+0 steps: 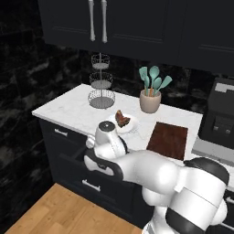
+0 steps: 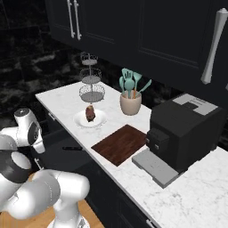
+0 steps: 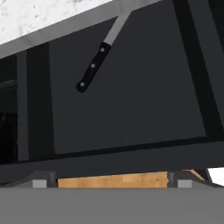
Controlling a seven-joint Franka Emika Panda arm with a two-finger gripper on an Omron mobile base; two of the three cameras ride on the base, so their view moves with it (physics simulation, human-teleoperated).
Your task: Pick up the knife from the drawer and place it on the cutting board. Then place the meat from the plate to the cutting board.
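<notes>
The knife (image 3: 97,61) lies flat on the floor of the open drawer (image 3: 131,100), its blade tip tucked under the counter edge (image 3: 52,30). Rigid, thin, probably light and slippery at the blade, it is best pinched across its black handle. The gripper (image 3: 109,183) hangs above the drawer's front edge, jaws wide apart and empty.

The robot's glossy white arm (image 1: 151,171) is built of rounded, bulbous segments joined by dark grey-black bands. Two small grey square-tipped fingers (image 3: 40,183) end it.
</notes>
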